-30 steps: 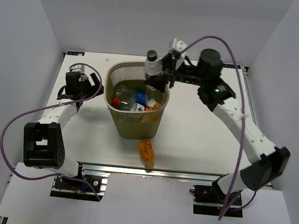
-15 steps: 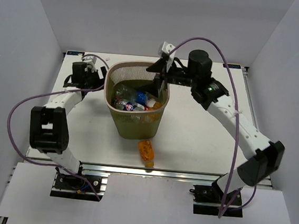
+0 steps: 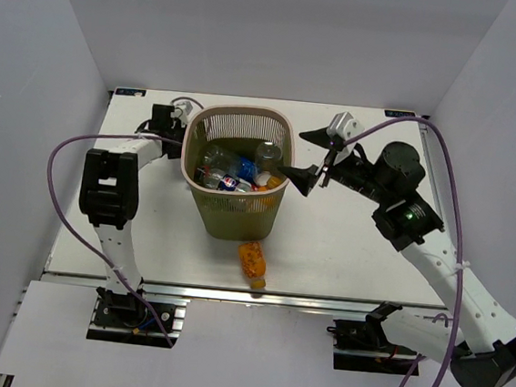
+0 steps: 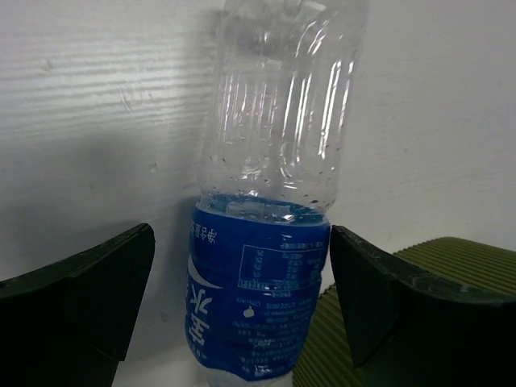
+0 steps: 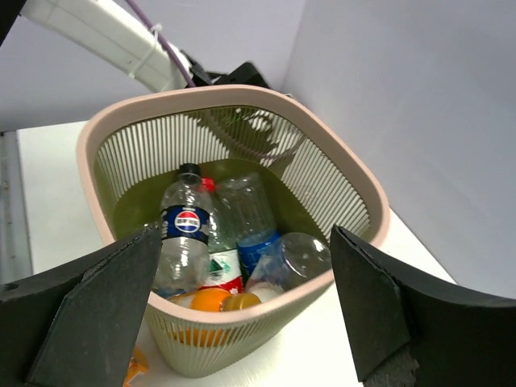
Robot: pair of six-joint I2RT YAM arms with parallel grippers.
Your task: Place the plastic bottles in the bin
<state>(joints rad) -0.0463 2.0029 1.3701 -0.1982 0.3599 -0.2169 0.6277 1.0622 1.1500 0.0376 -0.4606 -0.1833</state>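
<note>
Right claw (image 3: 309, 155) now off bin (image 3: 242, 110), released; bottle (image 4: 270, 201) seemingly loose within spread left claw (image 4: 240, 278).

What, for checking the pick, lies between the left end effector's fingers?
A clear bottle with a blue label, framed by the open left end effector; the left wrist view shows it.

**Blue-labelled bottle between spread jaws**

A clear bottle (image 4: 266, 234) with a blue label runs from 6 to 12 o'clock over the white table (image 4: 89, 105). The left gripper (image 4: 242, 250) brackets it, with dark fingers (image 4: 89, 298) at 8 and 4 o'clock standing wide apart. The bin (image 4: 455, 258) shows as an olive ribbed edge at 5 o'clock.
</note>
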